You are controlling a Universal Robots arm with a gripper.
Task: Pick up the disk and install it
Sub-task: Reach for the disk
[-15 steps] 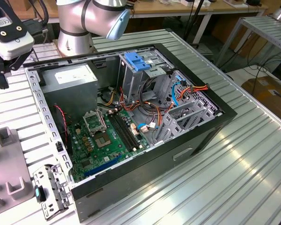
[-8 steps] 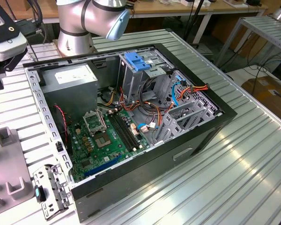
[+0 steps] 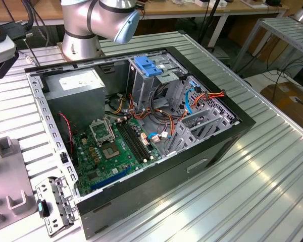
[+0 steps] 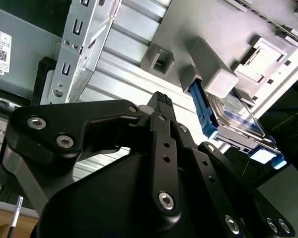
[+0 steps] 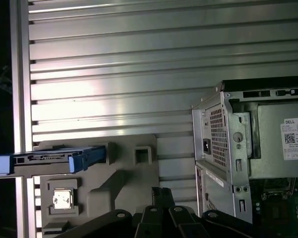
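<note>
Now, hand point(image 4: 161, 97) closed (holding nothing), disk point(image 4: 237, 119) apart.

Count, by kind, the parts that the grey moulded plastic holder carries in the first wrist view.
Dark rectangular hard disk in blue plastic rails: 1
Small square silver chip: 1
Total: 2

**Open table outside, crowded case inside**

The ribbed aluminium table point(image 3: 272, 166) is bare on the exterior view's right and near side of the open black computer case point(image 3: 207, 151). Inside, orange and blue cables point(image 3: 212, 94) crowd the grey perforated drive cage point(image 3: 192, 128). A pale-blue plastic plate point(image 3: 146, 65) caps the far bay. In the second wrist view a grey block point(image 4: 213, 74) overlaps one end of the blue-railed dark disk point(image 4: 233, 116).
</note>
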